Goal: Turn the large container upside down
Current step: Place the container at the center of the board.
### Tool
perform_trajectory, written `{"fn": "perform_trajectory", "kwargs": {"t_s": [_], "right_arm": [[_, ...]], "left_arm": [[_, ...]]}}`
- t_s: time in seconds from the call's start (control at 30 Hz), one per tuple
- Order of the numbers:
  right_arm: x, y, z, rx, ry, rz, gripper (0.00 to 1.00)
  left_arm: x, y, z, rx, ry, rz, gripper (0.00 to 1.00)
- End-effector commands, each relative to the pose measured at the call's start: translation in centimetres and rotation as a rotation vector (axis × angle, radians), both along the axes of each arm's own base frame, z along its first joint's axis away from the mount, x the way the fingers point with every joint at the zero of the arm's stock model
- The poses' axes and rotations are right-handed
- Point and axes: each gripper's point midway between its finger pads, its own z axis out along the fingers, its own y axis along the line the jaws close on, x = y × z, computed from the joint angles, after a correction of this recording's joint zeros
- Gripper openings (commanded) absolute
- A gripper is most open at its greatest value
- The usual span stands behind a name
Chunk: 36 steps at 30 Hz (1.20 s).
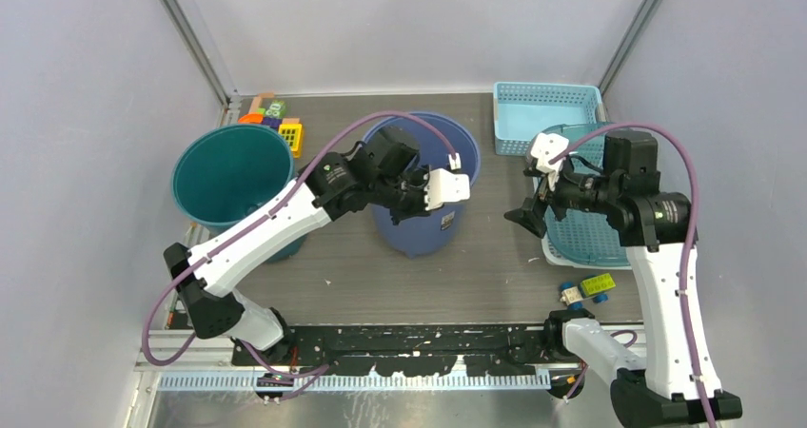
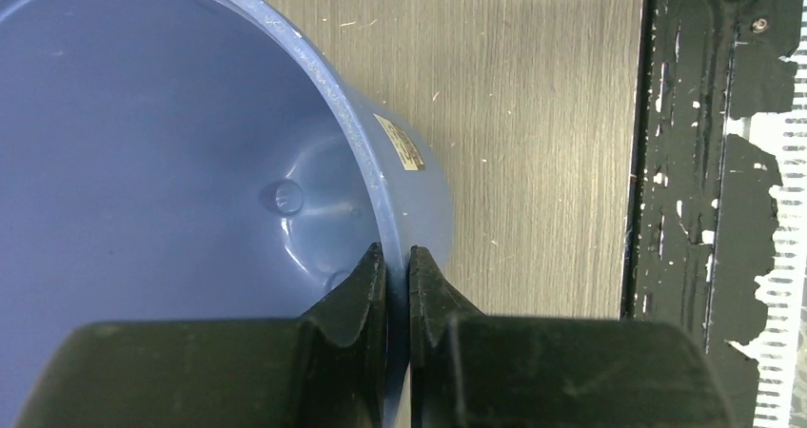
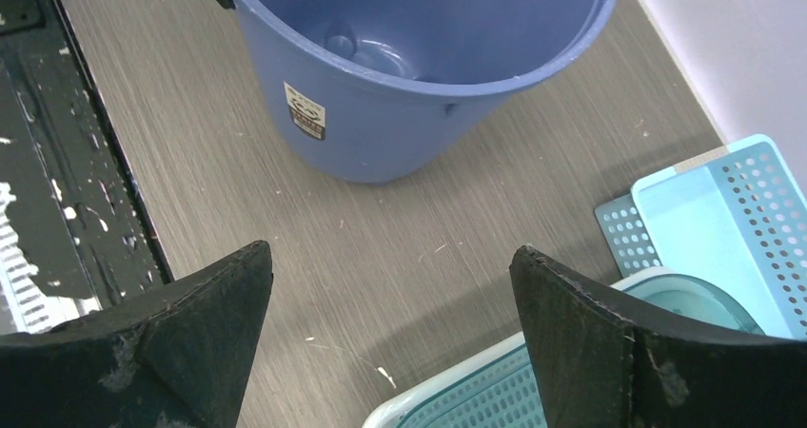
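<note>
At the left we note a green bucket (image 1: 231,176), upright. At centre the blue bucket (image 1: 419,238) stands on the table (image 1: 476,276), mouth up and not yet turned. The left claw (image 2: 395,262) is clenched on the bucket's near rim, one finger inside and one outside. To the right, the right claw (image 3: 388,257) hangs released, well apart from the bucket, by a mesh basket (image 1: 590,243). We judge the grasp made. The next move calls for opening the left claw to let go of the rim.

White arms (image 1: 257,233), black joints (image 1: 347,176) — purple cables (image 1: 409,115).
</note>
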Motion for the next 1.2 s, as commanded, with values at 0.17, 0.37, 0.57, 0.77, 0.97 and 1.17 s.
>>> {"fn": "perform_trajectory", "kwargs": {"t_s": [0.17,0.37,0.57,0.77,0.97,1.17], "right_arm": [[1.4,0.9,0.2,-0.020,-0.096,0.095,0.99],[0.7,1.6,1.0,-0.018,-0.092,0.140,1.00],[-0.1,3.1,1.5,-0.054,-0.080,0.185,1.00],[1.0,4.9,0.8,-0.099,-0.061,0.159,1.00],[0.7,7.0,-0.3,-0.156,-0.043,0.219,1.00],[0.2,9.4,-1.9,-0.262,-0.056,0.294,0.97]], "left_arm": [[0.3,-1.0,4.3,-0.103,-0.080,0.019,0.61],[-0.4,0.6,7.5,-0.145,-0.104,0.052,0.90],[1.8,6.0,13.6,-0.254,-0.241,0.318,1.00],[7.2,14.6,14.5,-0.220,-0.339,0.704,1.00],[9.6,18.7,11.4,-0.115,-0.318,0.916,1.00],[11.8,19.7,8.6,-0.116,-0.247,0.994,1.00]]}}
